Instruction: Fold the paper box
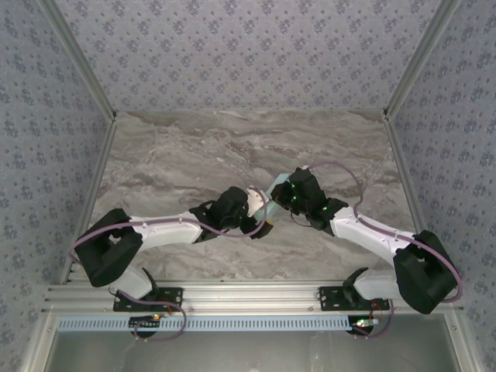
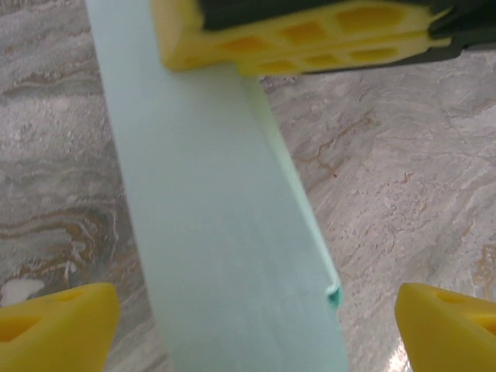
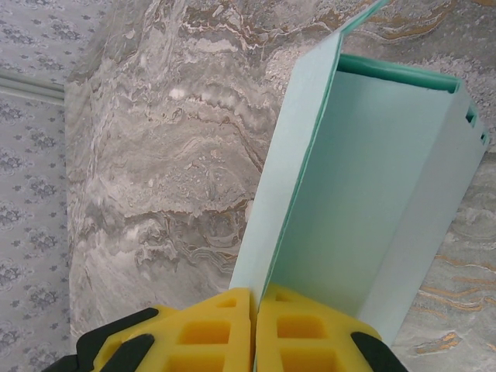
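Box look: the light mint-turquoise thin-card paper box (image 3: 372, 178) is half formed on my feed. Its panels are creased up into an open channel, with a darker teal edge along the far end and a few small slots in the right-hand panel.
Box spot: around the middle of the grey marbled table (image 1: 194, 155), between the two arms. From the top camera I only get a pale sliver (image 1: 280, 184) next to the right wrist. I can't tell if it touches the table.
Right fingers: the yellow-padded right fingers (image 3: 209, 333) are pinched tight on the near end of the card, pads pressed together with a doubled wall sandwiched between them.
Left fingers: the yellow left fingers (image 2: 54, 325) are spread wide, one pad either side of the long flat panel (image 2: 217, 232), not gripping anything. Neither pad looks to be touching the card.
Left cam extra: that panel runs top to bottom with a folded lip down its right edge, and the right fingers (image 2: 310, 39) are clamped on its top end.
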Available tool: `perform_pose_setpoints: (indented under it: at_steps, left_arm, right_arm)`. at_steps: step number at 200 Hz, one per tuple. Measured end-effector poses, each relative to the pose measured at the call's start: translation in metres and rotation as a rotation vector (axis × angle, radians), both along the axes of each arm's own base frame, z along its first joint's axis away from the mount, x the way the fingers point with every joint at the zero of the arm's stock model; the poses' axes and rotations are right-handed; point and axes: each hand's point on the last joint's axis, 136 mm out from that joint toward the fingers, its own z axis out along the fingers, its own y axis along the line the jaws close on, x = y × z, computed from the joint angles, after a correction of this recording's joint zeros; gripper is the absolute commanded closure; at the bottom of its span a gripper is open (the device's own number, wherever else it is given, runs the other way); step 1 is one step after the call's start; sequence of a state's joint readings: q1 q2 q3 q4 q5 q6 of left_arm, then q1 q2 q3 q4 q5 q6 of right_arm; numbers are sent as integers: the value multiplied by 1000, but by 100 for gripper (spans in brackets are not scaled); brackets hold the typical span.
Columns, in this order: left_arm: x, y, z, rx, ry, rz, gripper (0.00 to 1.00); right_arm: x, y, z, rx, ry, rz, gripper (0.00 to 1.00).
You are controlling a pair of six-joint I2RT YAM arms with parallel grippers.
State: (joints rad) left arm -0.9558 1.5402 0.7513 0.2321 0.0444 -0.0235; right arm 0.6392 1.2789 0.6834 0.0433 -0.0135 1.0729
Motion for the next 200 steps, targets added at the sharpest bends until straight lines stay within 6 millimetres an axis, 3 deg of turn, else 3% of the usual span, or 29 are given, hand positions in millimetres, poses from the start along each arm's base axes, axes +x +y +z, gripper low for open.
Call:
perform_pose_setpoints:
  at_steps: [27, 44, 101, 140, 200]
  left_arm:
    - [6, -4, -6, 9, -12, 7, 29]
    - [9, -6, -11, 16, -10, 15, 32]
    - [14, -9, -11, 8, -21, 34, 24]
    - [20, -13, -2, -28, -49, 48, 26]
    - [23, -18, 7, -69, -67, 52, 56]
  right_arm:
    - [2, -2, 0, 4, 2, -11, 91]
    - [3, -3, 0, 5, 4, -16, 91]
    - [2, -4, 1, 8, 6, -18, 91]
    - [2, -4, 1, 8, 5, -18, 91]
    - [2, -8, 1, 9, 3, -31, 89]
